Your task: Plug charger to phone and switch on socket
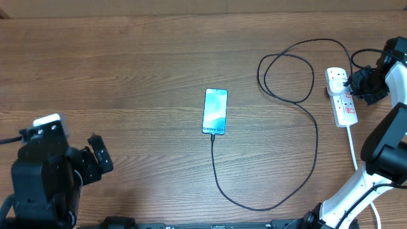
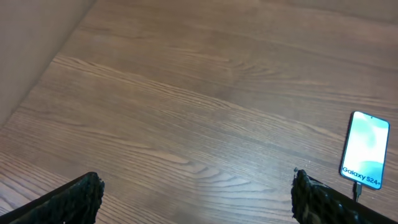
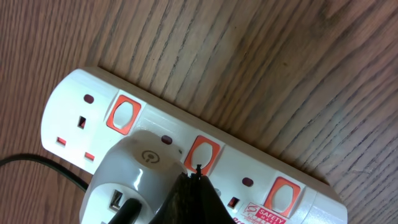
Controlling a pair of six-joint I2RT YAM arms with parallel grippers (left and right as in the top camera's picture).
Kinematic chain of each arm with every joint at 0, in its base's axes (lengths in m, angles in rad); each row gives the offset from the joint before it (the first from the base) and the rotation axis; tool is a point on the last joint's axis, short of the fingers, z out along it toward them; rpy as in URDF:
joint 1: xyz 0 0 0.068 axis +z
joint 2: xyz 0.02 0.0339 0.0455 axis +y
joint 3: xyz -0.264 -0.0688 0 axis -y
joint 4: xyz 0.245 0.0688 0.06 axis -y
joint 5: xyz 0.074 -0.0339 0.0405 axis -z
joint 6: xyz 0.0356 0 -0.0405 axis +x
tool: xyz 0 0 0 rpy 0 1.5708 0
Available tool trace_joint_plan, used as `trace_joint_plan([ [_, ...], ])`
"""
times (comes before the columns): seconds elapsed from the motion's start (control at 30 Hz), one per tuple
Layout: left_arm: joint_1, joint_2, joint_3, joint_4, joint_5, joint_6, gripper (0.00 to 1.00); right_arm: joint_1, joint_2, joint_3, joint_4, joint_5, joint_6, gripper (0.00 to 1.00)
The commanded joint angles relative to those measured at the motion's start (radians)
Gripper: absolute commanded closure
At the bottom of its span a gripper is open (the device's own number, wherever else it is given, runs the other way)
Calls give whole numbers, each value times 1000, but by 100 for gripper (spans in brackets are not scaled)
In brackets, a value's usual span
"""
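Note:
The phone (image 1: 215,111) lies mid-table with its blue-teal screen lit, also in the left wrist view (image 2: 365,149). The charger cable (image 1: 316,146) runs from the phone's near end, loops right and reaches a white adapter (image 3: 134,171) plugged into the socket (image 1: 344,95). The socket is a white strip with orange-red switches (image 3: 203,152). My right gripper (image 3: 198,171) is shut, its tip touching the middle switch; in the overhead view it hovers over the strip (image 1: 365,83). My left gripper (image 2: 196,190) is open and empty, high over bare wood at the near left (image 1: 95,156).
The socket's thick white cord (image 1: 353,149) runs toward the near right edge beside the right arm's base. A black cable loop (image 1: 286,73) lies left of the strip.

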Motion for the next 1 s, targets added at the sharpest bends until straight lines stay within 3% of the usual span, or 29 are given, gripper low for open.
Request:
trace_joint_plan([
  [0.0, 23, -33, -6, 0, -10, -21, 0, 28, 17, 27, 16, -18, -4, 96],
  [0.3, 32, -77, -6, 0, -10, -21, 0, 87, 106, 27, 19, -18, -11, 96],
  [0.57, 36, -135, -6, 1, -10, -21, 0, 76, 73, 71, -73, -10, -34, 96],
  [0.77, 99, -264, -6, 0, -10, -21, 0, 45, -89, 175, -171, -9, -34, 96],
  [0.97, 106, -402, -6, 0, -10, -21, 0, 17, -349, 189, -138, -11, -34, 96],
])
